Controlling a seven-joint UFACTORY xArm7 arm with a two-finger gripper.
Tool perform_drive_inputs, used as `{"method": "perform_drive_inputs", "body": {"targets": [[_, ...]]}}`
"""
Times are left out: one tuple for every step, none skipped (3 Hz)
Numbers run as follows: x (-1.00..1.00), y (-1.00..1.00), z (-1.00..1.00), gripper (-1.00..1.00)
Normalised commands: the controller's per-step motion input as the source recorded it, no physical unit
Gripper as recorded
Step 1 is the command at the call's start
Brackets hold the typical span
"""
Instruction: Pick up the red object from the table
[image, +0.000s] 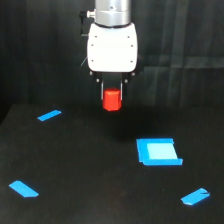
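Pincer (112, 95) grips red object (112, 100); no legible writing.

We have one view only, the exterior one, so nothing is shared. It looks from in front, slightly above the table (100, 190), facing the dark back wall. We sit fairly near: the arm (112, 35) is cut off at the top edge.

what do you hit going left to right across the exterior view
blue tape strip, low → blue tape strip, higher up → red object between the gripper fingers → flat blue square piece → blue tape strip
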Motion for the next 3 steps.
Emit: {"method": "perform_drive_inputs", "body": {"targets": [[0.13, 0.07, 0.27, -0.9], [-0.02, 0.03, 0.09, -1.0], [0.11, -0.04, 0.05, -0.89]]}}
